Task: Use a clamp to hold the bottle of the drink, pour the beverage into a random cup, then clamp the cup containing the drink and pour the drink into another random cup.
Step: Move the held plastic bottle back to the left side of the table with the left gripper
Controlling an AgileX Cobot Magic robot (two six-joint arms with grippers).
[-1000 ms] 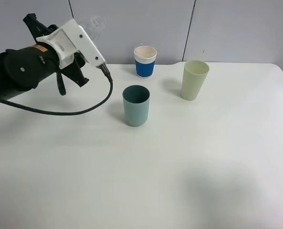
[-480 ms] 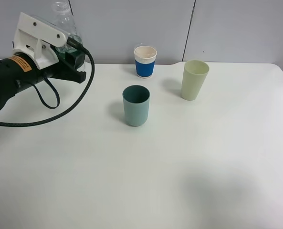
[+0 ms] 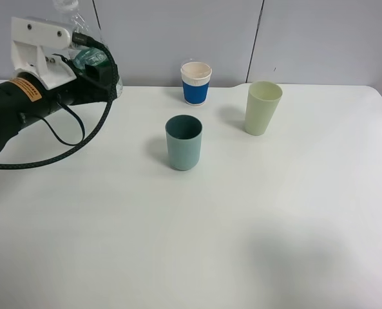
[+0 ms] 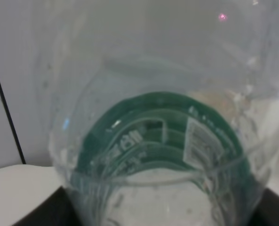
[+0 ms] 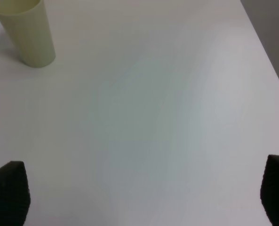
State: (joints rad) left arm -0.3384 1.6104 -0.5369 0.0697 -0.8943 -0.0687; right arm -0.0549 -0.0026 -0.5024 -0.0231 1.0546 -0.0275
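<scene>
My left gripper point(image 3: 93, 69) is shut on the bottle point(image 3: 87, 56), a clear crinkly one with a green label, and holds it roughly upright above the table's far left corner. In the left wrist view the bottle point(image 4: 163, 136) fills the picture and the left gripper point(image 4: 163, 214) shows only as dark corners on either side of it. The teal cup point(image 3: 183, 141) stands mid-table, well to the right of the bottle; I cannot make out liquid in it. The white cup with the blue band point(image 3: 196, 82) stands at the back. My right gripper point(image 5: 141, 195) is open over bare table.
A taller pale yellow-green tumbler point(image 3: 262, 107) stands at the back right, also seen as the tumbler point(image 5: 26, 33) in the right wrist view. The left arm's black cable point(image 3: 62, 158) loops over the white table point(image 3: 242, 225). A grey wall runs behind.
The left wrist has turned back from a tilted pose. The bottle is still at the left and now stands upright. The cups have not moved.
</scene>
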